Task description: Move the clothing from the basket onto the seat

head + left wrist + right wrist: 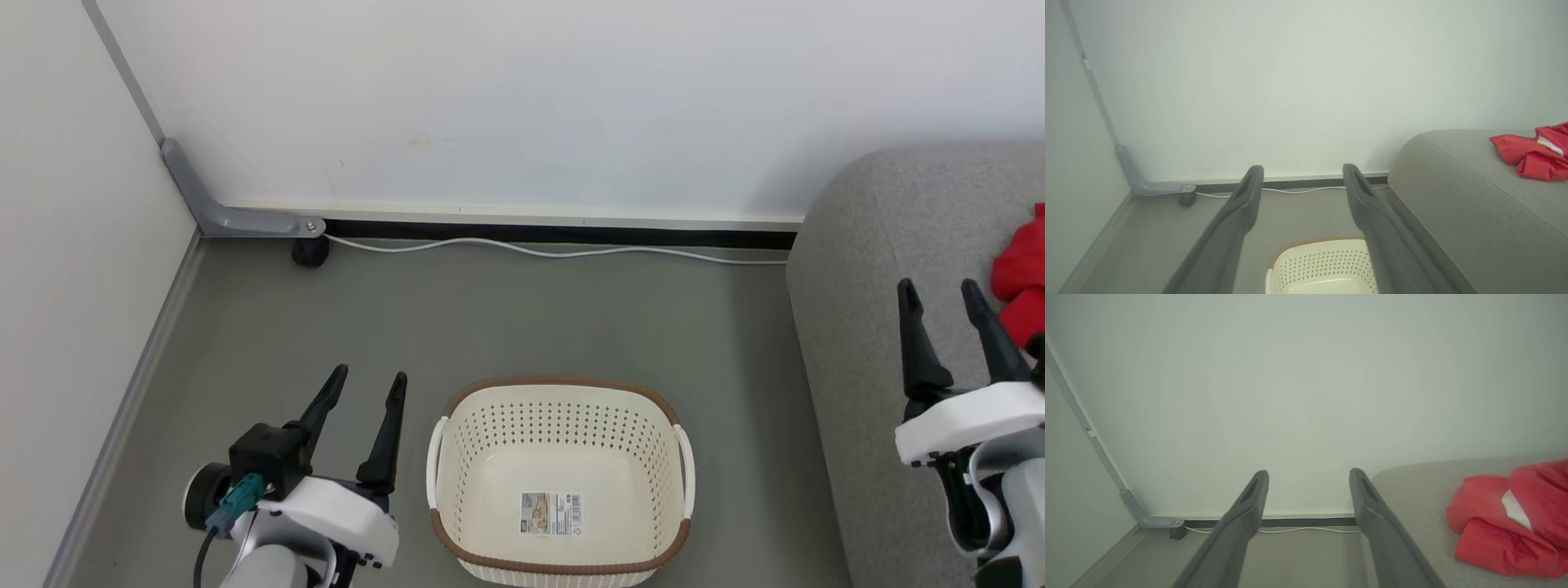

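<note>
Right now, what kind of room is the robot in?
Probably a plain indoor corner staged like a living room: a grey sofa holding red clothing, a laundry basket on the grey floor, and bare white walls.

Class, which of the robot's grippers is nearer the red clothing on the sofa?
Right. The right gripper is over the sofa, just left of the clothing; the left gripper is left of the basket, over the floor.
</note>
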You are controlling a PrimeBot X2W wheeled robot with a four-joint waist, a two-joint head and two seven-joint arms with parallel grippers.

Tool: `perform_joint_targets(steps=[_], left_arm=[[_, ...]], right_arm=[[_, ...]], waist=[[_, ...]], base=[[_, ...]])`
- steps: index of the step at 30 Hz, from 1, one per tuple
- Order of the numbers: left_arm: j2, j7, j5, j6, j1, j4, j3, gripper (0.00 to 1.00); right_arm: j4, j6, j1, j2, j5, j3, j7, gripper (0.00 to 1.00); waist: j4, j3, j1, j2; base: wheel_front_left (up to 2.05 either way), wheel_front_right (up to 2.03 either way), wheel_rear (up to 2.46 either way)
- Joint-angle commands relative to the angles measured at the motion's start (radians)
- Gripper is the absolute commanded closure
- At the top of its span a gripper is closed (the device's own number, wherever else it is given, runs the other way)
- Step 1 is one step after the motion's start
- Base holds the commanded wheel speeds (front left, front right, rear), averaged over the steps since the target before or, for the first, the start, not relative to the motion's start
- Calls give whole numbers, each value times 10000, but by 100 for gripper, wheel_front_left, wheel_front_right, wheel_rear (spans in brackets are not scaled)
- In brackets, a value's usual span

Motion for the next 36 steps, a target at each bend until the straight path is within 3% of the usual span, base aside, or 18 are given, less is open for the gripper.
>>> perform_joint_targets(steps=[1,15,36], left_arm=[[79,-57,159,76,-19,-314,555,0],[40,-57,785,351,1453,-1225,2076,0],[34,-57,664,572,1648,-1503,1512,0]], right_arm=[[-426,42,166,-61,-172,246,-60,0],[-1473,42,1602,446,-623,400,-61,0],[-1172,42,1987,776,-1065,353,-61,0]], waist=[[57,-112,0,0],[173,-346,0,0],[-20,-335,0,0]], base=[[0,0,0],[0,0,0],[0,0,0]])
